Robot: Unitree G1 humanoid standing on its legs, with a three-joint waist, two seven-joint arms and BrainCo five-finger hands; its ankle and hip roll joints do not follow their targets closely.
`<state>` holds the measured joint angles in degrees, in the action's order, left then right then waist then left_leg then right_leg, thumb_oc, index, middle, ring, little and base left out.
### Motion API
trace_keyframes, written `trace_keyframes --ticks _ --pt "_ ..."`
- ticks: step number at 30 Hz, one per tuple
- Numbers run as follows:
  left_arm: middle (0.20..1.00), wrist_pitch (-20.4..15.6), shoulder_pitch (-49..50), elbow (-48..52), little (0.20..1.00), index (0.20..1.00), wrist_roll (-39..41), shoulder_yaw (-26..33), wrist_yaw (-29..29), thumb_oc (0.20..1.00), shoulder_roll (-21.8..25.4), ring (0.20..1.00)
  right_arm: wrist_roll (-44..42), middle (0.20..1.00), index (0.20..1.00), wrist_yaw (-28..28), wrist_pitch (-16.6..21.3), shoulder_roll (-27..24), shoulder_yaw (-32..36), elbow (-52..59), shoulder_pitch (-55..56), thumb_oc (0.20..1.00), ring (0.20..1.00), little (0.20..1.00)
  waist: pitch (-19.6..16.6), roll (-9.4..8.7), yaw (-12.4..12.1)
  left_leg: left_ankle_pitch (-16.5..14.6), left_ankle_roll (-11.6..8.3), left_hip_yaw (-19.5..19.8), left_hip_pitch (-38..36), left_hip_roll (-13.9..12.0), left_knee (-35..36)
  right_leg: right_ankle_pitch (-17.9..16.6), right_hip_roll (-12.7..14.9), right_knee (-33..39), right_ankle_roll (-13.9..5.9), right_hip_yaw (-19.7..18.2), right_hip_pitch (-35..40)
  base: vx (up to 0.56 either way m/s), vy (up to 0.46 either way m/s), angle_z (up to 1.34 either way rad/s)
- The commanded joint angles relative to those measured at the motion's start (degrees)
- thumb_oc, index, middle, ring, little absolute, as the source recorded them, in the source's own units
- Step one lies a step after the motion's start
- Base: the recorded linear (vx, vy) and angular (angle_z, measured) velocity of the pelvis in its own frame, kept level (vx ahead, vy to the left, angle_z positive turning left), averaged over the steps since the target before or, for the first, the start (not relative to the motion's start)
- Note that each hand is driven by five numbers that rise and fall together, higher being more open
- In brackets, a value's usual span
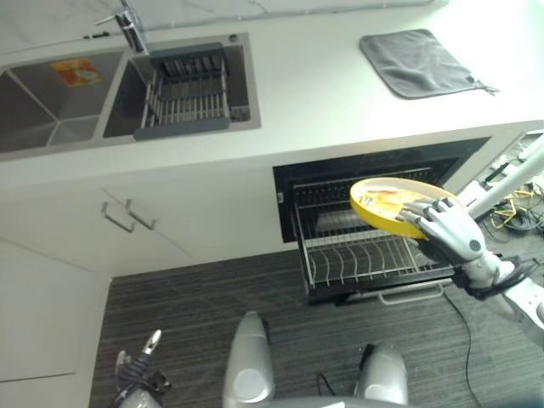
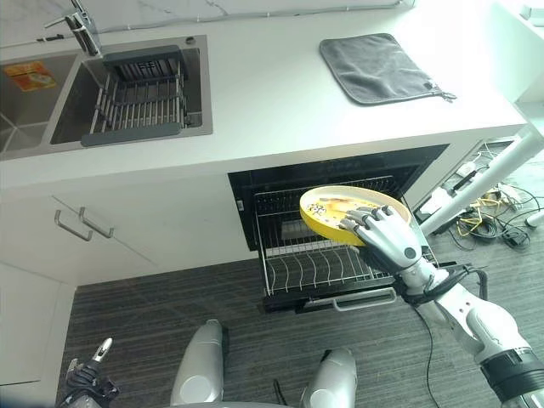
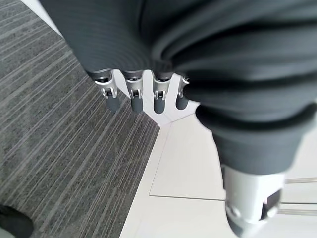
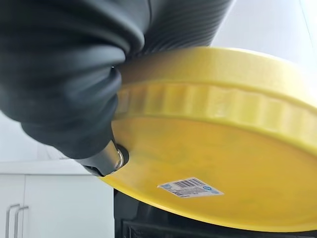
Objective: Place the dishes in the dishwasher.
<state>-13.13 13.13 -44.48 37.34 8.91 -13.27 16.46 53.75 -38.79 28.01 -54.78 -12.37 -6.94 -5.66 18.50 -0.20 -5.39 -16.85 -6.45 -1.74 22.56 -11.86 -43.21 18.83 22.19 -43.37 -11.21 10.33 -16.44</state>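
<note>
The right hand (image 2: pixel 387 238) is clamped on the near rim of a yellow plate (image 2: pixel 340 211), fingers curled over the top and the thumb pressed to the underside, as the right wrist view shows. The plate hangs in the air, tilted, above the pulled-out rack (image 2: pixel 319 268) of the open dishwasher (image 2: pixel 336 183), which sits under the kitchen counter (image 2: pixel 280 110). It is not yet touching the wire tines.

The main risk, as I judge it, is the hold itself: the hand pinches only 1 edge, so most of the plate's weight hangs out past the fingers. A quick turn of the wrist could let the plate pivot or slip out and drop onto the rack or the floor (image 2: pixel 170 297).

A 2nd risk is the slotting. The plate lies closer to flat than upright; unless it is tipped on edge and lined up with a gap between tines, it may land across them and rest crooked or slide when released. The far edge is also near the dishwasher's upper frame, so lifting or pushing inward carelessly could knock it there.

The left hand (image 3: pixel 143 94) hangs low by the floor beside the white cabinet (image 3: pixel 188 163), fingers straight and empty, well apart from the work, so it cannot steady the plate if the hold fails.
</note>
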Motion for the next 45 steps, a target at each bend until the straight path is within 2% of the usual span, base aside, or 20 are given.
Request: trace_keyframes --ticks 1,12,19,24,31,33,38,45 --pt "1.0 -1.0 0.6 0.6 1.0 1.0 0.3 -1.7 -0.5 1.0 3.8 1.0 -1.6 0.2 0.2 -3.2 -0.6 -0.2 -0.2 -0.1 -5.1 0.2 0.2 0.2 -2.1 -0.93 -2.4 2.5 0.2 2.0 -2.3 -0.2 -0.5 -0.5 -1.6 -5.0 5.09 2.8 0.4 0.07 -0.006 0.02" --pt "1.0 -1.0 0.5 1.0 1.0 1.0 -1.9 -5.0 0.0 1.0 5.9 1.0 2.5 0.2 0.2 -5.9 -8.8 2.6 -12.7 -13.5 -17.1 0.2 0.2 0.2 -1.8 -0.23 -5.6 3.5 0.12 3.3 -1.8 0.8 0.8 -2.3 -0.3 -4.7 4.14 3.7 -1.2 0.04 -0.004 0.08" --pt "1.0 -1.6 0.4 2.6 1.0 1.0 -1.4 -7.5 0.4 1.0 7.0 1.0 4.5 0.2 0.2 -4.1 -11.3 3.6 -19.1 -19.2 -23.8 0.2 0.2 0.2 -1.1 0.33 -7.5 4.6 0.1 4.0 -1.0 1.3 2.3 -3.4 0.3 -3.9 3.67 4.3 -2.2 -0.01 -0.002 0.03" --pt "1.0 -1.1 0.4 4.0 1.0 1.0 -1.0 -8.5 0.6 1.0 8.0 1.0 5.2 0.2 0.2 -1.5 -11.6 4.4 -23.6 -23.9 -27.8 0.2 0.2 0.2 -0.4 0.49 -8.8 5.1 -0.06 4.6 -0.4 1.2 2.6 -3.5 0.6 -3.7 3.67 4.8 -2.3 0.0 -0.009 0.05" --pt "1.0 -1.3 0.0 4.6 1.0 1.0 0.4 -9.0 1.4 1.0 8.6 1.0 5.3 0.2 0.2 -0.4 -11.3 4.7 -26.2 -28.1 -29.8 0.2 0.2 0.2 1.1 0.91 -9.9 5.6 0.03 5.6 1.2 1.9 2.4 -3.8 0.9 -4.3 3.53 4.7 -4.1 -0.02 -0.002 0.01" --pt "1.0 -1.9 -0.8 4.7 1.0 1.0 1.9 -9.3 1.5 1.0 8.8 1.0 3.8 0.2 0.2 0.0 -10.3 4.6 -26.9 -30.4 -31.5 0.2 0.2 0.2 2.0 1.18 -10.1 5.7 0.0 5.8 2.5 2.2 2.0 -3.9 1.2 -4.8 3.38 4.3 -5.6 -0.12 0.018 0.05" --pt "1.0 -2.6 -1.3 7.1 1.0 1.0 4.4 -10.4 1.0 1.0 9.4 1.0 4.2 0.2 0.2 -1.4 -11.0 5.0 -29.4 -35.2 -34.9 0.2 0.2 0.2 4.4 2.05 -11.1 5.4 0.15 6.6 4.7 3.1 0.5 -4.0 1.9 -6.3 3.26 3.6 -8.3 -0.1 0.016 0.08" --pt "1.0 -3.2 -1.6 9.0 1.0 1.0 6.8 -10.8 1.3 1.0 10.0 1.0 3.5 0.2 0.2 -1.6 -12.0 3.9 -31.4 -36.5 -39.5 0.2 0.2 0.2 6.4 2.98 -11.8 5.4 0.47 7.1 8.1 4.4 -0.8 -3.9 2.8 -8.0 3.3 2.7 -12.0 -0.08 0.021 0.04"
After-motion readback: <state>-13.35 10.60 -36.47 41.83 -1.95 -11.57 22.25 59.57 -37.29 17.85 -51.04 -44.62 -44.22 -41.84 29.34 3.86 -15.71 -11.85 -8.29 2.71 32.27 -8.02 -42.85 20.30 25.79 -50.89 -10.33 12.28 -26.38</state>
